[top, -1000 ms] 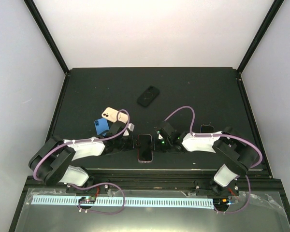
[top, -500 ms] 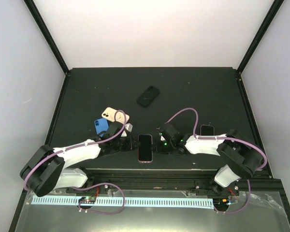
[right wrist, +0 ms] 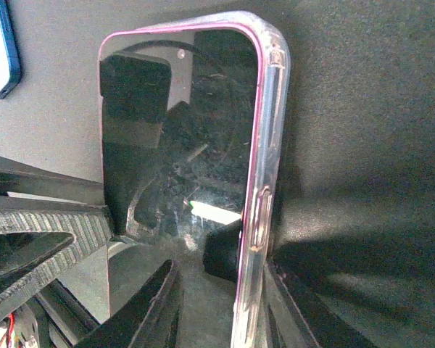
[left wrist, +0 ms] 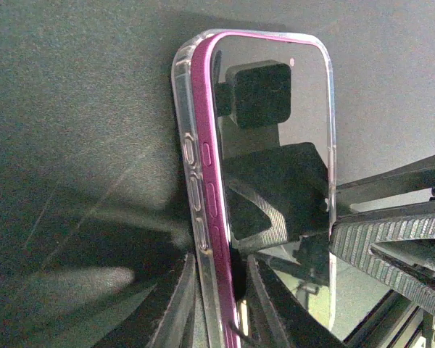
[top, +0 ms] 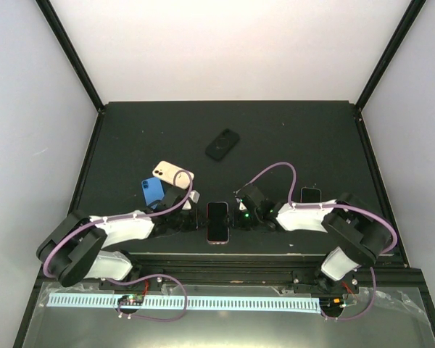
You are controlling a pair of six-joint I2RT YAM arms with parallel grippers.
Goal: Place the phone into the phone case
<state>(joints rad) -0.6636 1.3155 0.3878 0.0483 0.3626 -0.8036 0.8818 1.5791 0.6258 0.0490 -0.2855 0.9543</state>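
Item one, the black table (top: 130, 145), filled the floor of your enclosure between the pale walls. Item two, your two arms, lay low along its near edge and reached inward toward each other. Item three, your left gripper (top: 196, 217), sat at the left long edge of the phone (top: 217, 221). Its jaws were drawn in on that edge, one finger (left wrist: 177, 312) against the outside of the clear phone case (left wrist: 180, 123) and the other over the screen side. Item four, your right gripper (top: 235, 216), sat at the opposite long edge with its jaws apart around it. One finger (right wrist: 279, 312) was close against the case wall, and the other stood over the screen side of the phone. Item five, the phone itself, pink-rimmed with a dark screen up, lay in the case at the near centre of the table, between your two grippers. Along its left edge the pink side rose beside the clear wall. Along its right edge the wall covered it. Item six, the loose handsets. A beige one (top: 172, 173) and a blue one (top: 151, 190) lay just behind your left arm. A black one (top: 222, 143) was farther back, well apart. Another (top: 311, 193) was partly hidden behind your right arm.
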